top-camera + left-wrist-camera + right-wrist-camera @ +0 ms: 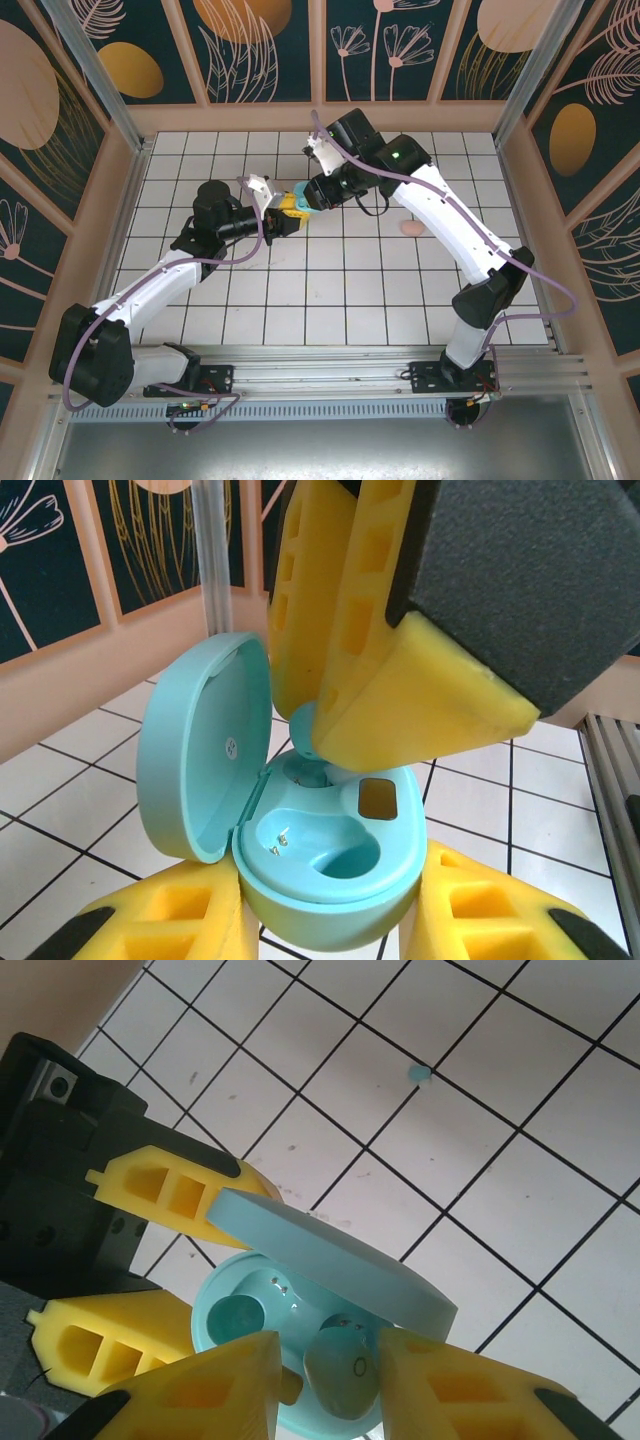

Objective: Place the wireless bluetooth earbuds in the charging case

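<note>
My left gripper is shut on a light teal charging case, holding it above the tiles with its lid swung open. The case's near socket is empty. My right gripper hangs over the far socket with a teal earbud between its fingers. The bud rests partly in that socket. It touches the right finger, and a small gap shows on the left side. Another teal earbud lies loose on the tiles beyond. In the top view both grippers meet at the case.
A pink oval case lies on the white tiled table to the right of the grippers. Wooden walls and metal posts ring the table. The right gripper's yellow fingers crowd the space above the teal case.
</note>
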